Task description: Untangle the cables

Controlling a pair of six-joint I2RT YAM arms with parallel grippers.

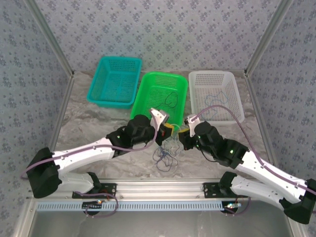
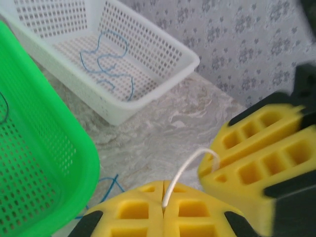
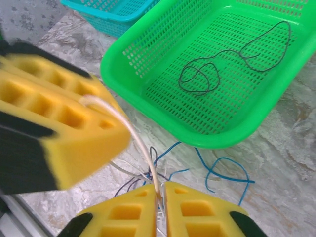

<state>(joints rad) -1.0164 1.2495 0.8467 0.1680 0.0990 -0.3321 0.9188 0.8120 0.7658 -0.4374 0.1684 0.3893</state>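
The marble-patterned tabletop [image 1: 98, 128] is taken up at the back by three baskets set in a row: a teal basket [image 1: 106, 101] on the left, a green basket [image 1: 144, 96] in the middle and a white basket [image 1: 197, 84] on the right.

In front of the green basket, the left claw [image 2: 163, 200] and the right claw [image 3: 162, 197] are brought tip to tip, well above the tabletop. The left claw is seen fully closed, and the right claw is drawn narrow. A whitish cable [image 2: 185, 168] is pinched between the yellow pads of each, so that a short arc of it is strung from one claw to the other.

A loose tangle of blue, dark and pale cables [image 1: 165, 157] is left on the tabletop beneath and in front of the claws. A black cable [image 1: 171, 100] is laid in loops inside the green basket, and a blue cable [image 2: 106, 61] is laid inside the white basket.
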